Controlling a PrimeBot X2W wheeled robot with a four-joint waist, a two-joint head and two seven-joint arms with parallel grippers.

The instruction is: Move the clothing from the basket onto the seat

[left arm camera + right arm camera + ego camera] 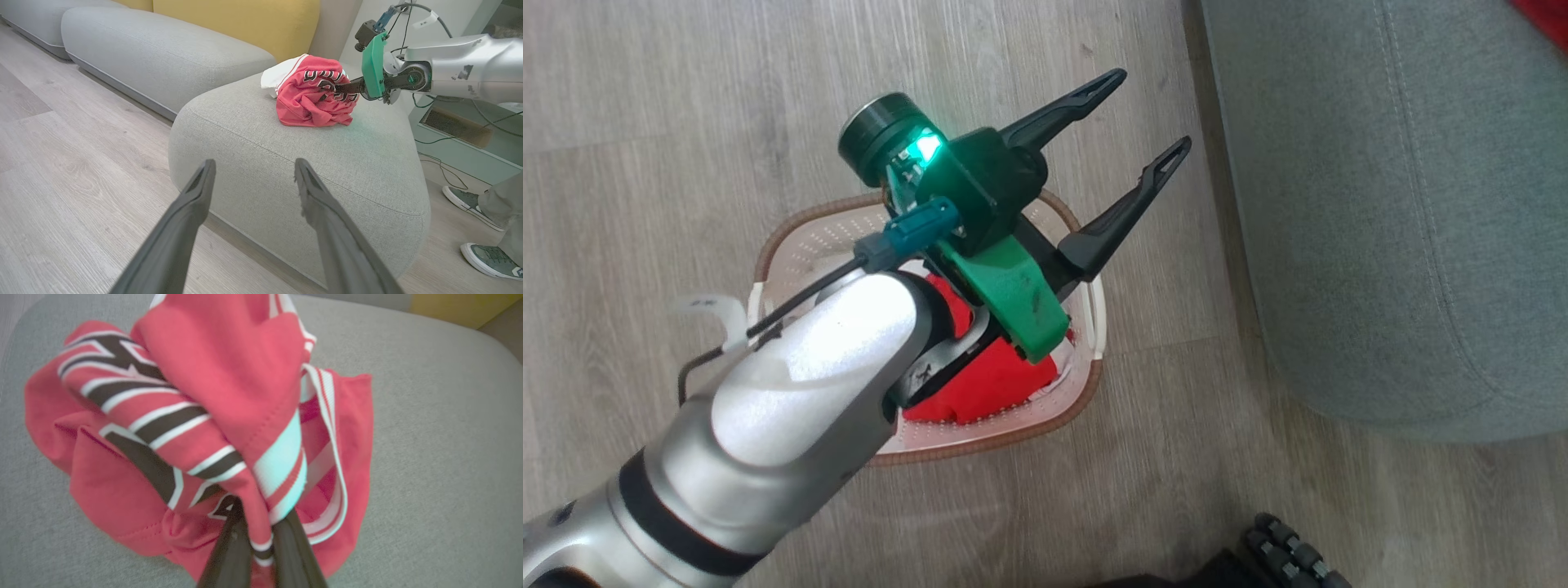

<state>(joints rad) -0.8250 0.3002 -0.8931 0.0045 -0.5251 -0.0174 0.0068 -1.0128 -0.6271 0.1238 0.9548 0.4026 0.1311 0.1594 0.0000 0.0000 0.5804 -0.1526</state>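
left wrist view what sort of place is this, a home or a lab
Probably a living room, perhaps a staged one: a long grey sofa with a yellow back cushion, a wood-look floor, and a red jersey on the near seat.

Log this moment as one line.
right hand: shut on jersey, on seat | left hand: open, over basket | red garment: in basket

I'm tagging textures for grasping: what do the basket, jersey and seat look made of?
Basket: probably moulded plastic, matte cream, perforated walls, woven-look brown rim. Jersey: soft thin fabric, crumpled, stitched hems. Seat: matte woven upholstery, visible weave and seam.
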